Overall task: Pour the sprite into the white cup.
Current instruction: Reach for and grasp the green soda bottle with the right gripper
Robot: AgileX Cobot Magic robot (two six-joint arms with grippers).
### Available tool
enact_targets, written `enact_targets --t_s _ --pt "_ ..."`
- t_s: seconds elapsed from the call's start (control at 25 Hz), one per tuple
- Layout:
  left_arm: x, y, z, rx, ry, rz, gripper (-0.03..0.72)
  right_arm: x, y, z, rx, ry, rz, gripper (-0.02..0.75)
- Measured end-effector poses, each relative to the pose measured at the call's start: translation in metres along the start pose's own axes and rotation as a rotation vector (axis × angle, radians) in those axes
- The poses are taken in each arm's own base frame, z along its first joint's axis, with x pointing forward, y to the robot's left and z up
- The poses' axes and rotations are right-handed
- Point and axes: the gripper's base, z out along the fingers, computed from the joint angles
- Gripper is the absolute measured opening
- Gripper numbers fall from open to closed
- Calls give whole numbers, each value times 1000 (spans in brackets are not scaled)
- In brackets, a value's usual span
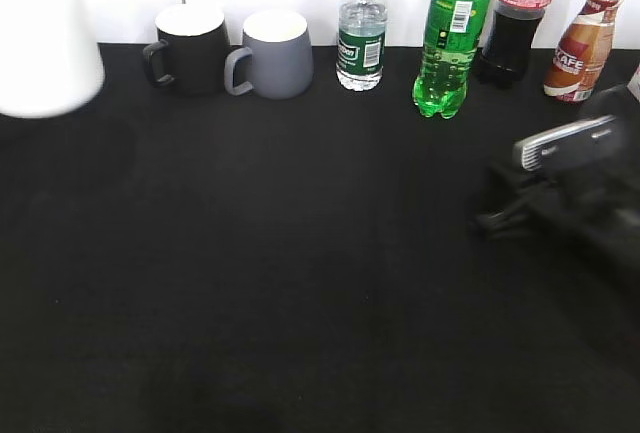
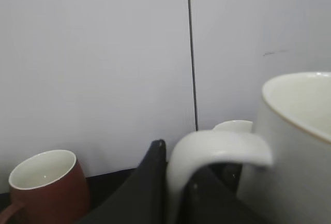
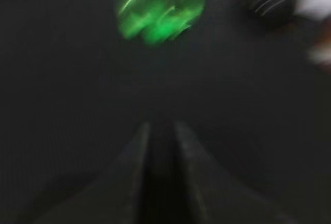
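Note:
The sprite [image 1: 450,33], a tall green bottle, stands upright at the back of the black table [image 1: 300,273]. Its blurred green base shows ahead of my right gripper in the right wrist view [image 3: 158,6]. The white cup [image 1: 40,53] looms large and blurred at the far left. In the left wrist view my left gripper [image 2: 176,167] is shut on the handle of the white cup [image 2: 300,146]. My right gripper [image 1: 500,218] hovers low at the right, in front of the sprite and apart from it. Its fingers [image 3: 160,136] are close together with nothing between them.
A black mug [image 1: 190,48] and a grey mug [image 1: 272,53] stand at the back left. A small water bottle [image 1: 361,28], a cola bottle [image 1: 515,18] and a brown coffee bottle [image 1: 585,43] flank the sprite. A red-brown mug [image 2: 46,185] is beside my left gripper.

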Motion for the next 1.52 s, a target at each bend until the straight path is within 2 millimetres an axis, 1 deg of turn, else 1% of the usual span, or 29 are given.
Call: enact_targets --t_s 0.04,0.08,0.12,0.16,0.2,0.24,0.36,0.48,0.52,0.56,0.64,0.68,0.76,0.88,0.92,1.04,1.16,1.28,1.36,1.44,1.52 --pt "0 -1 0 8 2 6 36 -2 2 11 -32 -28 37 213" --pt "0 -1 0 10 2 8 36 -7 3 21 -56 -57 85 315" --pt "0 -1 0 10 2 8 36 -15 2 29 -63 -91 160 435" --pt "0 -1 0 10 2 8 36 -21 0 35 -52 -118 216 520" --pt "0 -1 0 10 2 8 36 -25 -2 39 -45 -136 239 563" --pt "0 -1 0 10 2 8 36 -30 -3 43 -40 -161 244 577" --pt "0 -2 0 17 4 14 36 -49 -6 58 -44 -240 252 575" --pt "1 -3 0 29 6 23 36 -50 -6 59 -50 -243 255 523" --pt "1 -3 0 30 6 24 36 -50 -6 59 -51 -243 254 519" --pt "1 -3 0 30 6 24 36 -50 -6 59 -51 -243 250 526" --pt "1 -3 0 33 7 26 36 -51 -6 60 -45 -250 174 583" --pt "1 -3 0 35 7 29 36 -55 -6 62 -42 -263 158 599" --pt "1 -3 0 37 8 30 36 -60 -8 69 -28 -289 138 600" --pt "1 -4 0 40 8 32 36 -47 -8 85 -23 -272 136 600" --pt "1 -4 0 40 8 33 36 -46 -8 89 -23 -275 135 598" --pt "1 -4 0 43 9 35 36 -53 -10 99 -19 -311 131 596" --pt "1 -4 0 46 9 37 36 -62 -11 115 -24 -363 123 596" --pt "1 -4 0 47 9 38 36 -72 -12 128 -27 -371 122 596" --pt "1 -5 0 55 9 44 36 -75 -13 133 -30 -351 141 596" --pt "0 -6 0 61 -4 46 36 -71 -12 137 -34 -288 159 594" --pt "-1 -6 0 65 -8 48 36 -70 -12 137 -34 -279 162 573"
